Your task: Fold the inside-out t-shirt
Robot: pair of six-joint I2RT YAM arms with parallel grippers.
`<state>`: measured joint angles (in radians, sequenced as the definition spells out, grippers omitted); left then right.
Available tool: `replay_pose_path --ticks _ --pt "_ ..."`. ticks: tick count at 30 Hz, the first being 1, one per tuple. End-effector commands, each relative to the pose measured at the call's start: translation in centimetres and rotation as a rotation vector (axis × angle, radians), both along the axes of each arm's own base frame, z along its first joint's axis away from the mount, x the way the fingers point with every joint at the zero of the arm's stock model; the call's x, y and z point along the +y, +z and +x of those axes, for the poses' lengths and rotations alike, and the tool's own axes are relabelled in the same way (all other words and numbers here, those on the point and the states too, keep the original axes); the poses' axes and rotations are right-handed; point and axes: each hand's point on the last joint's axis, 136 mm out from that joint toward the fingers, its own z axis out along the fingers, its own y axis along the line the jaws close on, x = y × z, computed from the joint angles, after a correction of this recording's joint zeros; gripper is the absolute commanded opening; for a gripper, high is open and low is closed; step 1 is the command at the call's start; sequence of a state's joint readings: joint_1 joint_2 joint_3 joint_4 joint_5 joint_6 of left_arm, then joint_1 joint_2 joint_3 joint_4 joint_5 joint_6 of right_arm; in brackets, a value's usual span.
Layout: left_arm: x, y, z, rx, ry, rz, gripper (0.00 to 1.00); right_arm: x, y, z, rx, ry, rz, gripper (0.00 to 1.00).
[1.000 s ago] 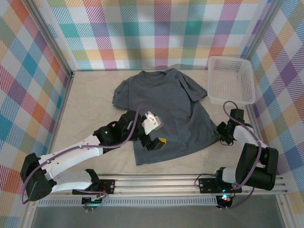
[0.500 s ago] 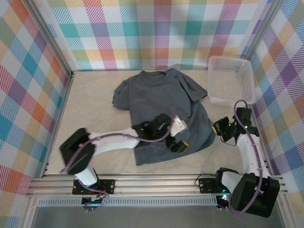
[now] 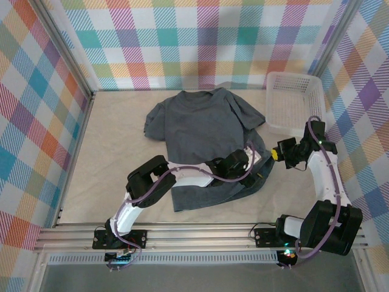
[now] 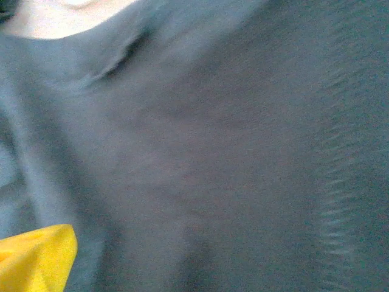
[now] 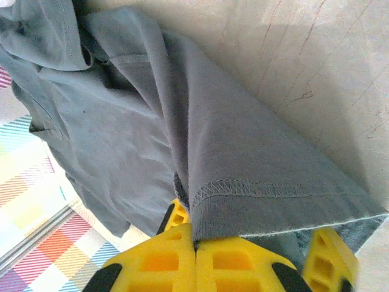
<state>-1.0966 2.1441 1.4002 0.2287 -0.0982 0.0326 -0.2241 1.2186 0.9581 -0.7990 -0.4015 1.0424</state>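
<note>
Beige table (image 3: 109,152), shirt (image 3: 200,131) flat mid-table, collar far, hem near. Now the right gripper (image 5: 194,238) pinches its right hem corner, cloth running left; the left gripper (image 3: 258,164) hovers just beside, grip unreadable.

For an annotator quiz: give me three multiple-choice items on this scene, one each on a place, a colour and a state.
1. Where is the white basket? A far right corner; B near left corner; C in the middle.
2. What colour is the t-shirt? A red; B dark grey; C white.
3. The right pincer is: A open over the basket; B shut on the t-shirt's hem; C gripping the basket.
A, it sits far right; B, the cloth is slate grey; B, yellow fingers close on the hem.
</note>
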Motion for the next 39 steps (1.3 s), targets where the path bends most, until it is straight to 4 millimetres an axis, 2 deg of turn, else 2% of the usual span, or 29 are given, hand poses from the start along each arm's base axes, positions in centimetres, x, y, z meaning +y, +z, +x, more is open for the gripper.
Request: replay_pose_path --ticks 1,6,9,10,12,14,16,19,21,22,24,25,27,29,30,31,33,36,39 --pt "4.0 0.5 2.5 -0.112 0.196 0.095 0.95 -0.9 0.7 -0.4 0.033 0.0 -0.054 0.0" --pt "12.0 1.6 4.2 -0.131 0.335 0.208 0.88 -1.9 1.3 0.0 0.034 0.026 -0.119 0.0" --pt "16.5 0.9 4.2 -0.079 0.364 0.248 0.84 -2.2 1.4 0.2 0.03 0.031 -0.126 0.0" --pt "17.2 0.5 3.9 -0.053 0.348 0.246 0.82 -2.2 1.4 0.3 0.028 0.032 -0.125 0.0" --pt "17.6 0.2 2.6 0.019 0.25 0.182 0.74 -2.1 1.2 0.4 0.022 0.036 -0.119 0.0" --pt "16.9 0.4 1.0 0.079 0.132 0.101 0.66 -2.1 0.9 0.5 0.028 0.039 -0.114 0.0" --pt "17.0 0.5 0.8 0.111 0.12 0.064 0.56 -2.2 0.6 0.5 0.035 0.044 -0.116 0.0" --pt "17.7 0.6 1.1 0.155 0.14 0.017 0.28 -2.6 0.2 0.3 0.041 0.044 -0.131 0.0" --pt "17.3 2.0 0.9 0.181 0.114 -0.042 0.03 -2.2 0.8 1.2 -0.034 0.094 -0.125 0.07" --pt "17.1 3.0 0.9 0.189 0.108 -0.067 0.0 -1.5 1.4 1.9 -0.107 0.141 -0.109 0.14" --pt "16.0 5.7 0.6 0.218 0.076 -0.125 0.0 0.9 4.0 3.7 -0.332 0.283 -0.042 0.37" --pt "15.6 6.9 0.5 0.228 0.066 -0.146 0.0 1.9 5.1 3.9 -0.408 0.34 -0.028 0.44" --pt "15.2 9.2 0.9 0.224 0.075 -0.187 0.0 3.9 7.1 3.4 -0.529 0.464 -0.097 0.56" --pt "15.3 10.7 1.6 0.209 0.102 -0.205 0.0 6.2 8.2 2.4 -0.606 0.58 -0.214 0.78" --pt "15.4 11.4 1.9 0.206 0.117 -0.214 0.0 7.7 8.7 1.7 -0.659 0.641 -0.252 0.82" --pt "15.5 11.9 2.3 0.207 0.136 -0.222 0.0 9.3 9.0 1.1 -0.723 0.703 -0.266 0.82" --pt "15.8 12.6 3.2 0.222 0.188 -0.228 0.0 12.5 8.5 -0.2 -0.862 0.81 -0.313 0.71" --pt "16.1 13.9 3.9 0.235 0.229 -0.234 0.0 15.5 5.8 -1.4 -1.033 0.968 -0.549 0.59" --pt "15.7 16.8 3.6 0.243 0.213 -0.293 0.0 17.9 3.0 -1.9 -1.253 1.168 -0.816 0.4"
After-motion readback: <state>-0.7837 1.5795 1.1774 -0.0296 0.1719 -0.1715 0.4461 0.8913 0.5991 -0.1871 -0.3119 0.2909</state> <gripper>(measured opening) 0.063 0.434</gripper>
